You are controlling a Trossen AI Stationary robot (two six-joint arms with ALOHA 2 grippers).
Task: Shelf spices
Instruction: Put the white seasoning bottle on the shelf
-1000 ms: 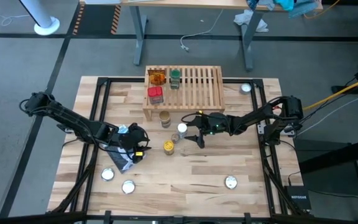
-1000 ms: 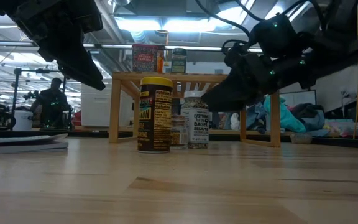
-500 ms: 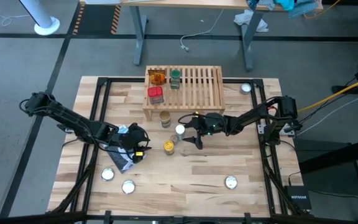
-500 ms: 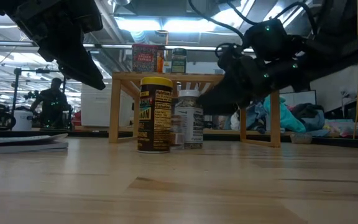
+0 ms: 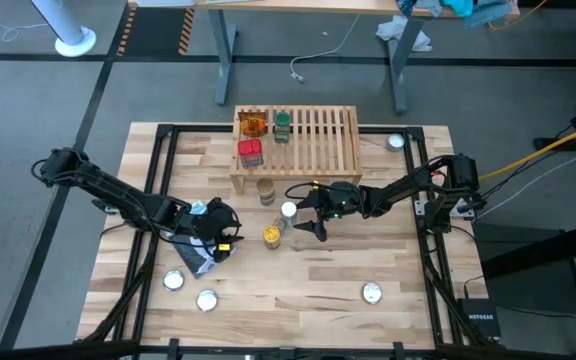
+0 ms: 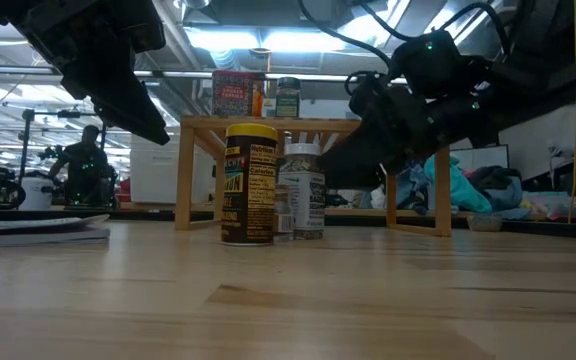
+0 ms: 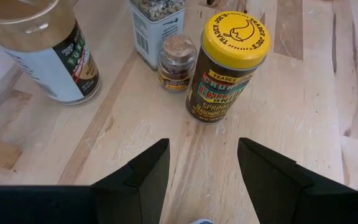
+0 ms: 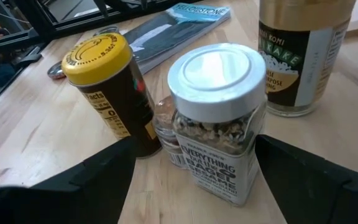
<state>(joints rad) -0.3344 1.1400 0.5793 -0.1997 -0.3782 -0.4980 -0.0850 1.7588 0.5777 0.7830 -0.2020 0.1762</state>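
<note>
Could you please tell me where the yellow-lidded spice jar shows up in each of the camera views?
High view: yellow-lidded jar, mid-table, in front of the shelf.
Low view: the jar stands left of centre, before the shelf.
Left wrist view: the jar ahead of the open left gripper.
Right wrist view: the jar beside the shared landmark, the white-lidded jar.

Two dark arms, matte black from base to tip, built of slim tubular links joined by chunkier joint housings. The left arm (image 5: 118, 195) shows a small yellow mark near its wrist. The right arm (image 5: 408, 190) carries tiny green lights at its wrist housing, and a black cable loops above it in the low view. Each pincer ends in two flat, black, wedge-shaped fingers (image 7: 138, 180) with plain angular faces, the right pair (image 8: 309, 177) broad and smooth.
</note>
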